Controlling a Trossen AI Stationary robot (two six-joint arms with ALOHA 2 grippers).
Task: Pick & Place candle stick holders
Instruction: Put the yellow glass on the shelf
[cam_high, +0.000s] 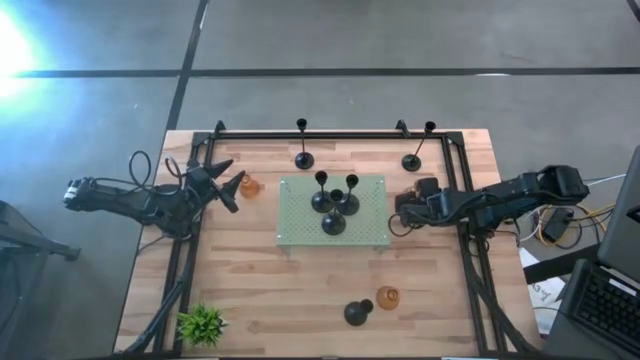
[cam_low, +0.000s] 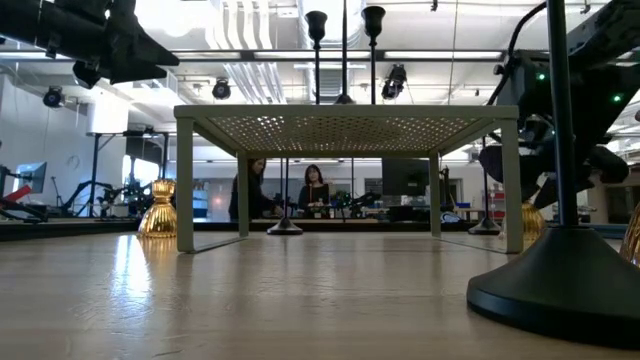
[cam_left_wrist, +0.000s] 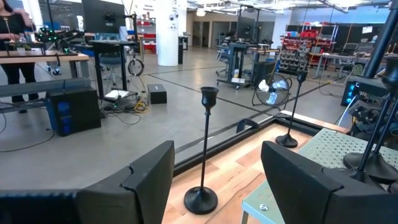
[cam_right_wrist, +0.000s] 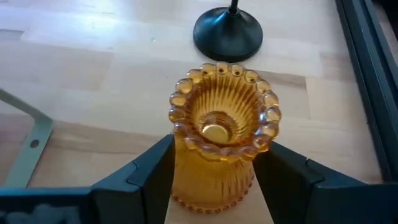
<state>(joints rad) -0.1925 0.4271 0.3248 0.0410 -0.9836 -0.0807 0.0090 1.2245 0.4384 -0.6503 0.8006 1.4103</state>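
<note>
My right gripper (cam_high: 402, 212) is just right of the pale green mat (cam_high: 300, 235), open around an amber glass holder (cam_right_wrist: 217, 143), which the gripper hides from above. My left gripper (cam_high: 230, 185) is open and empty left of the mat, next to another amber holder (cam_high: 250, 186) that stands on the table. In the left wrist view its fingers (cam_left_wrist: 149, 180) stand wide apart, facing a black holder (cam_left_wrist: 202, 199). Three black holders (cam_high: 334, 205) stand on the mat. Two black ones (cam_high: 303, 160) (cam_high: 412, 162) stand by the far edge. My right gripper has the amber holder's ribbed body (cam_right_wrist: 183, 171) between its two open fingers (cam_right_wrist: 146, 177), one on each side, below the beaded rim (cam_right_wrist: 224, 71). The fingers come from the table's right side, slanting down. The holder stands upright, mouth up; whether its base rests on the table I cannot tell.
A black holder (cam_high: 358, 313) and an amber one (cam_high: 388, 298) stand near the table's front edge. A small green plant (cam_high: 202, 325) is at the near left corner. The mat is a raised perforated stand on legs (cam_low: 185, 180). Black frame rails (cam_high: 470, 250) run along both sides.
</note>
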